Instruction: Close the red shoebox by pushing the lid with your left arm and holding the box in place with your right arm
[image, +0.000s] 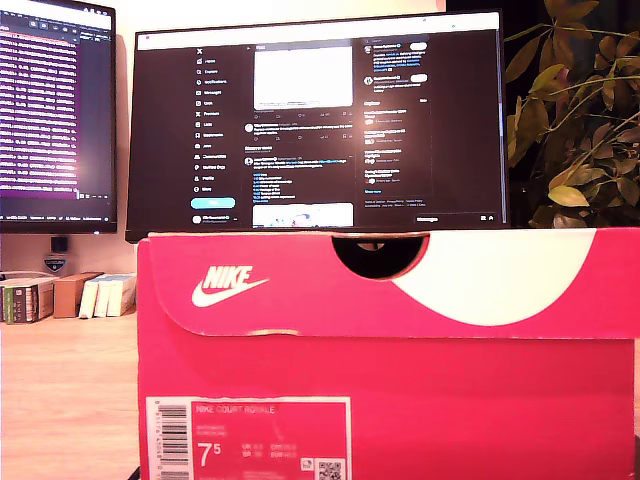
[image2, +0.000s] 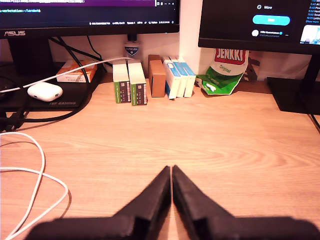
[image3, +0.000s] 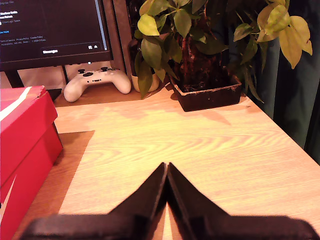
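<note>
Both grippers' jaws pressed together over a wooden desk (image2: 240, 145) near monitors (image: 315, 120).

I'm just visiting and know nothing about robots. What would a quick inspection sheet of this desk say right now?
Surface: light wooden desk.
Job's things: red cardboard shoebox, lid looks down in the exterior view.
Clutter: small boxes, white earbud case, green snack bag, white game controller.
Grippers: my first gripper and my second gripper, fingers together, holding nothing.
Cables: white cable.
Surroundings: dark monitors, potted plant.
</note>
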